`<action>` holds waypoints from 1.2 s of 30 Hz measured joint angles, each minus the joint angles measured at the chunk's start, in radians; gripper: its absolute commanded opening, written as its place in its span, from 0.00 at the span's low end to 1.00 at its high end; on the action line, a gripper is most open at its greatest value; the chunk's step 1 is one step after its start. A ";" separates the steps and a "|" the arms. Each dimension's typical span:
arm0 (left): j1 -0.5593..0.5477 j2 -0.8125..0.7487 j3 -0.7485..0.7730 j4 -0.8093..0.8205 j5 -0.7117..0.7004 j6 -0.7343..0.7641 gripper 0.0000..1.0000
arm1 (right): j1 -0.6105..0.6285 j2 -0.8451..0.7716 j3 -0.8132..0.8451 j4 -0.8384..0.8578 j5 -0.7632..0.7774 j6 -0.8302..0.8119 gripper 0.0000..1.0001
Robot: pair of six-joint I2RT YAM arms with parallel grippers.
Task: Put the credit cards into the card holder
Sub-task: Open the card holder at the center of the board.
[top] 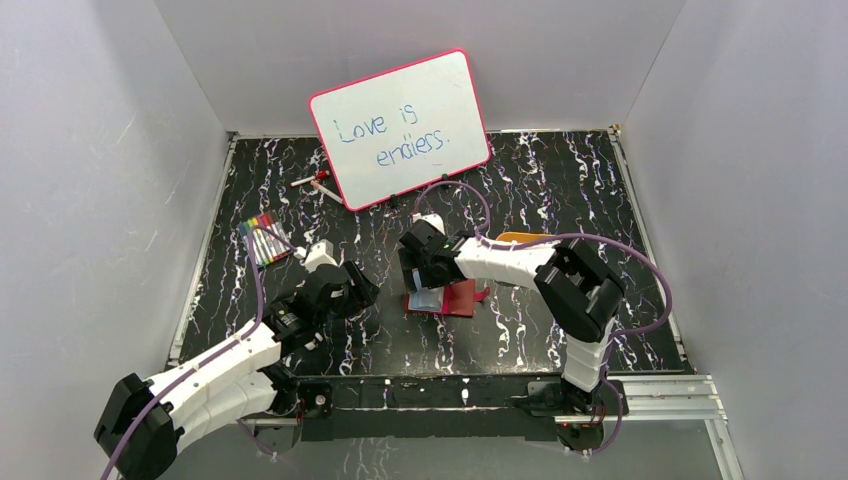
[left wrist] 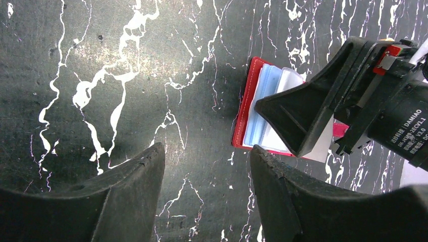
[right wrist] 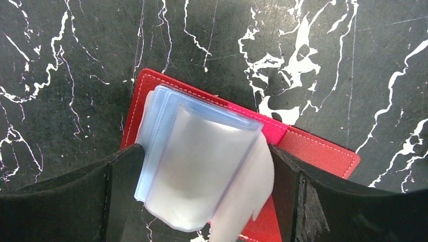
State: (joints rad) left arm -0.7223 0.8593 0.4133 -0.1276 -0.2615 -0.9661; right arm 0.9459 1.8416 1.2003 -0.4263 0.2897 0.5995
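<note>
Straddling the card holder (right wrist: 151, 85), right pincer (right wrist: 202, 151) gapes wide; left pincer (left wrist: 206, 151) hangs half-open, empty.

The card holder (top: 458, 300) is lying open on the black marbled table (top: 560, 180), with the right gripper (top: 418, 268) hanging over its left part. The left gripper (top: 360, 287) is hovering near the holder's left, while the whiteboard (top: 400, 128) is leaning well behind it and coloured markers (top: 265, 241) are lying far to its left.
</note>
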 measured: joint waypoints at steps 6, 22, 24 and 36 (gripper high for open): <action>0.000 0.000 -0.006 0.006 0.003 -0.002 0.60 | 0.004 0.001 -0.001 0.001 0.008 0.004 0.96; 0.000 0.010 -0.008 0.011 0.011 -0.002 0.60 | 0.004 -0.068 -0.111 0.081 0.018 -0.005 0.45; 0.000 0.026 -0.008 0.019 0.019 -0.001 0.60 | 0.004 -0.077 -0.121 0.083 0.017 -0.006 0.42; 0.000 0.232 0.035 0.312 0.293 0.032 0.11 | -0.004 -0.196 -0.261 0.110 -0.012 -0.023 0.41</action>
State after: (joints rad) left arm -0.7223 1.0916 0.4488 0.1844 0.0319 -0.9337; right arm 0.9417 1.6459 0.9394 -0.3161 0.2775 0.5762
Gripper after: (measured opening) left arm 0.327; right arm 0.415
